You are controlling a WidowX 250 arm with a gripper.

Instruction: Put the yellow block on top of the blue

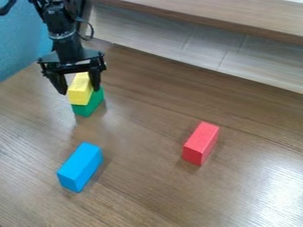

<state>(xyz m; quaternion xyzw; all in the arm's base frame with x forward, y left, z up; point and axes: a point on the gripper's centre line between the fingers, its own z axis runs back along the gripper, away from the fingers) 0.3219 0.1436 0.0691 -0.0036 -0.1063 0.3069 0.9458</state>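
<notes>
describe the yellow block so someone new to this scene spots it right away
On the brown wooden table, look toward the blue wall. Under the black gripper, the yellow block sits atop the green block; the blue and red ones lie directly on the wood.

From where I stand, a brown wood-grain surface (148, 177) runs under the claw (79, 90) and spreads out toward me. A white patch of glare (275, 195) shines on it, well apart from the claw, on my right. Just past the claw on my left there's a rough blue wall (21, 40). Behind the claw and off to my right stretch pale, streaky grey panels (148, 35) with thin seams, and above them juts a brown wooden ledge (207, 13).
</notes>
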